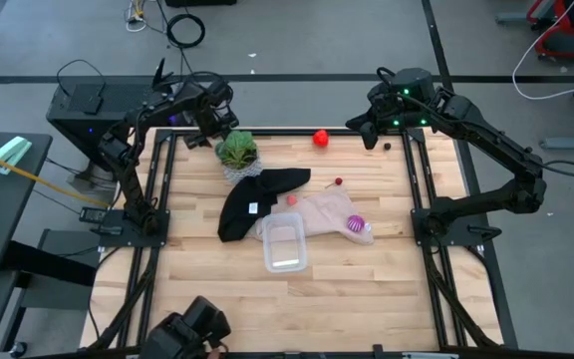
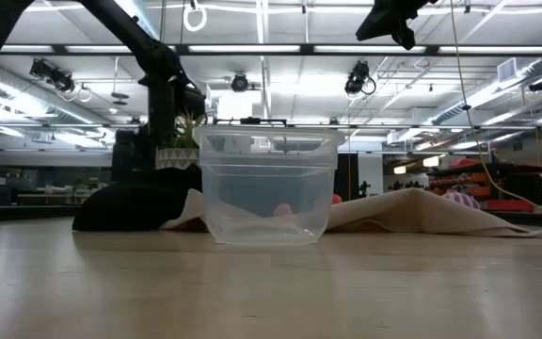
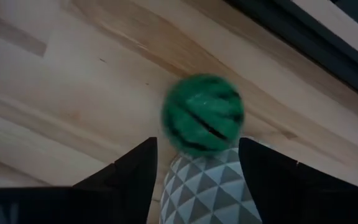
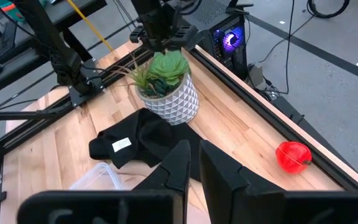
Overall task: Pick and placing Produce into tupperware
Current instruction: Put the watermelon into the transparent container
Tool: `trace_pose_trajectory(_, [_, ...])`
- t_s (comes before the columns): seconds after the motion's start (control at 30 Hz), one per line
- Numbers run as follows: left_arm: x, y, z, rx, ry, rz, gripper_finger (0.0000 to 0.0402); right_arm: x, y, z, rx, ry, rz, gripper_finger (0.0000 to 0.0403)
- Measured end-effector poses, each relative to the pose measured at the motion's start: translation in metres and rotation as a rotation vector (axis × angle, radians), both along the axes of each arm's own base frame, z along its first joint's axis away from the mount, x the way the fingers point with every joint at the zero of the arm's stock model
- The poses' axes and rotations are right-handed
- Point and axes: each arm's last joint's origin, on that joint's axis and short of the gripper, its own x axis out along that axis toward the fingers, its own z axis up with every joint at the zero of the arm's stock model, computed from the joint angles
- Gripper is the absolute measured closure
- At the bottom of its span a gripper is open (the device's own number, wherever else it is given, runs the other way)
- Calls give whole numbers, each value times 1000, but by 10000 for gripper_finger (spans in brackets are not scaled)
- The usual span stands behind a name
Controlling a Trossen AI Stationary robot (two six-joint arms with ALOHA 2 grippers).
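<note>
2 hands: left hand [image 3: 194, 177] open, fingers flanking green melon [image 3: 202, 114]; right hand [image 4: 193, 165] closed, empty.

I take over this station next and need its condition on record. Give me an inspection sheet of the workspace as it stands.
Surface: wooden table, bare at the near side.
Job's things: clear tub holds no fruit; green melon on the wood behind the plant pot; red fruit at the far edge; purple fruit on the beige cloth.
Clutter: black cloth, potted plant.
Grippers: left gripper open, over the melon, not gripping it; right gripper shut, raised over the far right corner.
Cables: loose leads on the floor beyond the table.
Surroundings: a person's hand seen at the near edge.
</note>
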Motion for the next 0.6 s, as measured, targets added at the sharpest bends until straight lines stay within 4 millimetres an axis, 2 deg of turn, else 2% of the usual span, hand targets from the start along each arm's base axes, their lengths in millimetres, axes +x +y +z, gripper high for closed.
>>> trace_pose_trajectory(0.17, [-1, 1, 10, -7, 10, -20, 195, 0, 0, 0, 0, 0, 0, 360])
trace_pose_trajectory(0.33, [-4, 3, 11, 10, 23, -49, 209, 0, 0, 0, -4, 1, 2, 360])
trace_pose_trajectory(0.6, [-9, 7, 11, 42, 59, -66, 195, 0, 0, 0, -1, 0, 0, 360])
